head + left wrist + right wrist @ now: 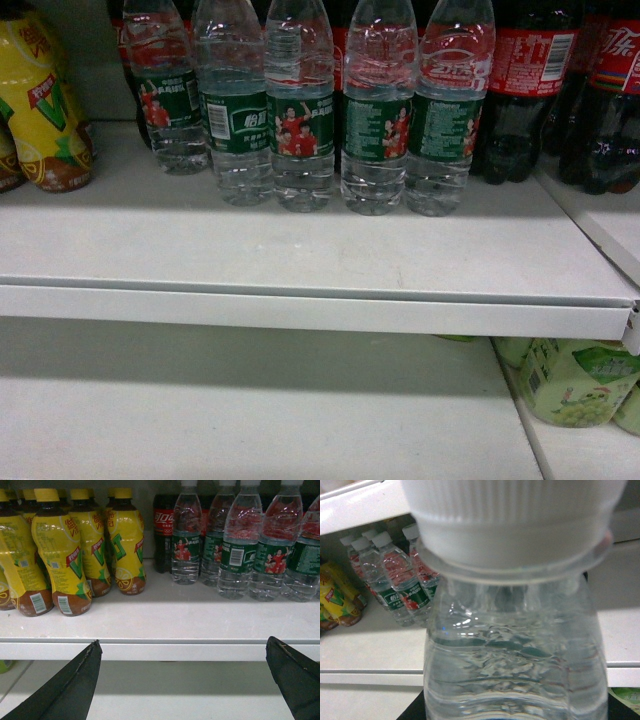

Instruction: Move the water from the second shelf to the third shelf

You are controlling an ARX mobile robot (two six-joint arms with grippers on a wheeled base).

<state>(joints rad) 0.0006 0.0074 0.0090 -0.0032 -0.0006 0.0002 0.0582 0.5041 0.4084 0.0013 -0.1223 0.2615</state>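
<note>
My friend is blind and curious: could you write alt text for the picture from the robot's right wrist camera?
A clear water bottle with a white ribbed cap fills the frame, very close to the camera. Behind it on the left, more water bottles with green labels and yellow drink bottles stand on a white shelf. The gripper itself is just visible at the bottom corners.

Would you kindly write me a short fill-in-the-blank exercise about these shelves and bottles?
The front-row water bottles wear dark ____ labels.
The left gripper is ____, with nothing between its fingers.
The yellow-labelled bottles have ____ caps.
The water bottle filling the right wrist view has a ____ cap.
Missing words: green; open; yellow; white.
</note>
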